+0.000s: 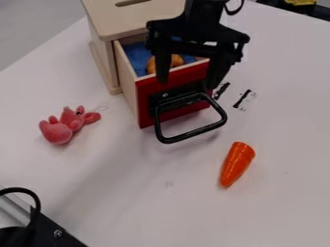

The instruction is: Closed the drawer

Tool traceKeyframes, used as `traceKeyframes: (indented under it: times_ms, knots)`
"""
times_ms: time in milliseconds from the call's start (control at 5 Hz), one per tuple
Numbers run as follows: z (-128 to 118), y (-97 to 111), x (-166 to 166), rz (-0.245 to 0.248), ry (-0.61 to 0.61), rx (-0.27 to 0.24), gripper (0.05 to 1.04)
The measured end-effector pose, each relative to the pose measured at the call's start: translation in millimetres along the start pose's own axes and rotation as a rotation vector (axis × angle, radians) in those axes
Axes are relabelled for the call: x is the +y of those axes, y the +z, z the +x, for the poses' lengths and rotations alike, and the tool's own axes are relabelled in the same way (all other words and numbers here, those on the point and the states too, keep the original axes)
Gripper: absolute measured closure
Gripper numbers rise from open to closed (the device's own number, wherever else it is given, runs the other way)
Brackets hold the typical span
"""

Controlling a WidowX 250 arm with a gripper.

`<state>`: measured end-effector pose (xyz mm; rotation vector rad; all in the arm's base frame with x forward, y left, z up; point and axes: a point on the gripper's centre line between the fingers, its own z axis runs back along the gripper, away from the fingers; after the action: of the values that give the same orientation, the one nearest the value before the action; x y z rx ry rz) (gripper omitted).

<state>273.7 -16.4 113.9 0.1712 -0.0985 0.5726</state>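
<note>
Pointing to btm, slightly R, open drwr (pixel 145 108), long axis likewise, hand (pixel 187 85) spread.

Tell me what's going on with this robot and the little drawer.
The robot's open gripper hangs over the red-fronted drawer, seemingly holding nothing. The drawer sticks partly out of a wooden box, not yet closed, with an orange-brown thing on blue lining inside. A pink plush toy and an orange carrot lie on the table.

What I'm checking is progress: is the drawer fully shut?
No, the drawer juts from the wooden box, its blue lining showing.
</note>
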Motion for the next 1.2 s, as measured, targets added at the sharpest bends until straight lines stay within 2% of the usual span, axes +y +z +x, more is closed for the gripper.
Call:
traceKeyframes:
  times_ms: [200,400,800,1200]
  knots:
    - [6.6,-11.5,2.6,0.036,0.041,-0.014,0.089]
    - [12.2,-20.4,3.7,0.038,0.086,-0.01,0.089]
    - [22.7,-43.4,10.0,0.073,0.143,0.018,0.088]
    - [33.0,-54.3,12.1,0.085,0.188,0.036,0.087]
